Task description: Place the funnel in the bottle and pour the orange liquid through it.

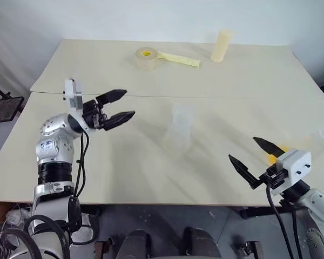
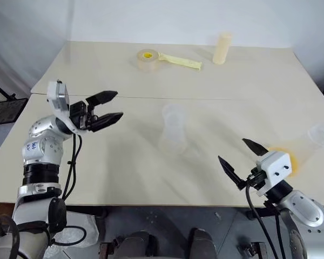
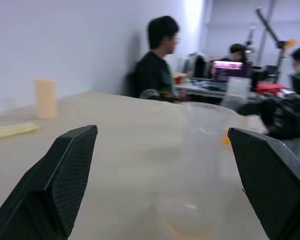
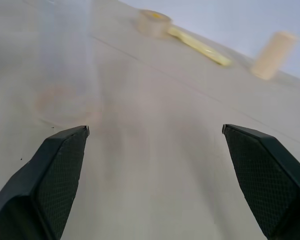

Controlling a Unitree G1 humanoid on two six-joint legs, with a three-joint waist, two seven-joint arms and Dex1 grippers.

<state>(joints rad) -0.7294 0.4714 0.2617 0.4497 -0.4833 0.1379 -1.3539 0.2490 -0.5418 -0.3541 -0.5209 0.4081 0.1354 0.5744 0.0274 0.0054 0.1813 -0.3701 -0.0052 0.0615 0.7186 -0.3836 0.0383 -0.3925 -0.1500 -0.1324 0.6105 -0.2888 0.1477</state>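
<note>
While both grippers hover with their black fingers spread apart and holding nothing, the clear bottle (image 2: 173, 132) stands upright mid-desk between them. The left gripper (image 2: 107, 108) is off the bottle's left; the right gripper (image 2: 240, 159) is near the desk's (image 2: 248, 81) front right edge, beside the orange liquid (image 2: 289, 156).

The bottle (image 1: 179, 132) stood mid-frame on the table (image 1: 151, 162). The tape roll (image 1: 146, 57) and cylinder (image 1: 222, 45) lay at the upper centre, the cup (image 2: 318, 135) with liquid (image 2: 291, 156) at the right edge.
</note>
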